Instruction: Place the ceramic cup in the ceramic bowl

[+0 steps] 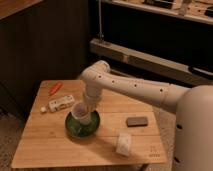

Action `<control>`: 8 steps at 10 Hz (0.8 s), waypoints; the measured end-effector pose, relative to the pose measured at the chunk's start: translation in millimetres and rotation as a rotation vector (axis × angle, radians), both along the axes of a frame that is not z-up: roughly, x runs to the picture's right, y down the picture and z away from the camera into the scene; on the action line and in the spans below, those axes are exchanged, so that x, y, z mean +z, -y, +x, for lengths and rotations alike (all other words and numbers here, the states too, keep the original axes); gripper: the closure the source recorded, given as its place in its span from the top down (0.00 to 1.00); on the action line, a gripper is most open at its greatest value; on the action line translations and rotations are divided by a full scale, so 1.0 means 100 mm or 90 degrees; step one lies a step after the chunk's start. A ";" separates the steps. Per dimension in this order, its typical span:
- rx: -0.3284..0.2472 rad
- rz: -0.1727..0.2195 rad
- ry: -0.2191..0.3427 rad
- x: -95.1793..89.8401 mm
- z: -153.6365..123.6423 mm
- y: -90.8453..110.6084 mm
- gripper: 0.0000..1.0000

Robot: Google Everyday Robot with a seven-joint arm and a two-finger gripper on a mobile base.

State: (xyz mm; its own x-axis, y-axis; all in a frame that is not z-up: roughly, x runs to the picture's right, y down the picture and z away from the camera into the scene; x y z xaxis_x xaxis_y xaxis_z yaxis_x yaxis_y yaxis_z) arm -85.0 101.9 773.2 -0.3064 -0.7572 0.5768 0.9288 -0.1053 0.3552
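Note:
The white ceramic cup (79,112) is at the end of my arm, slightly tilted, over the middle of the dark green ceramic bowl (85,131). The bowl stands near the middle of the wooden table (47,150). My gripper (86,113) reaches down from above and is partly open at the cup. The cup's base sits low inside the bowl's rim; I cannot tell whether it touches the bowl. The cup and gripper hide the bowl's far edge.
A white rectangular box (61,103) and a small white piece (44,109) lie left of the bowl, an orange object (55,88) at the back left. A dark flat block (136,121) and a white packet (123,143) lie to the right. A dark shelf (150,57) stands behind.

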 end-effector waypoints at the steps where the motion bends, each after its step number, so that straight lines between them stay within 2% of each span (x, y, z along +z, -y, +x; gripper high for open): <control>1: 0.000 0.001 0.001 0.01 0.00 -0.01 0.37; 4: 0.001 0.003 0.000 0.03 0.00 -0.03 0.37; 5: 0.001 0.004 0.000 0.03 0.00 -0.03 0.44; 6: 0.000 0.003 0.001 0.04 -0.01 -0.04 0.60; 7: 0.000 0.004 0.001 0.04 -0.01 -0.04 0.66; 8: 0.000 0.003 0.000 0.04 -0.01 -0.04 0.66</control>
State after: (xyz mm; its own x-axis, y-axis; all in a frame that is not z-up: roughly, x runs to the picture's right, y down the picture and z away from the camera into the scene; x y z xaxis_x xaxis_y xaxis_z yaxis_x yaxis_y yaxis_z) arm -86.1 106.0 777.0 -0.3068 -0.7601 0.5729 0.9286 -0.1071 0.3553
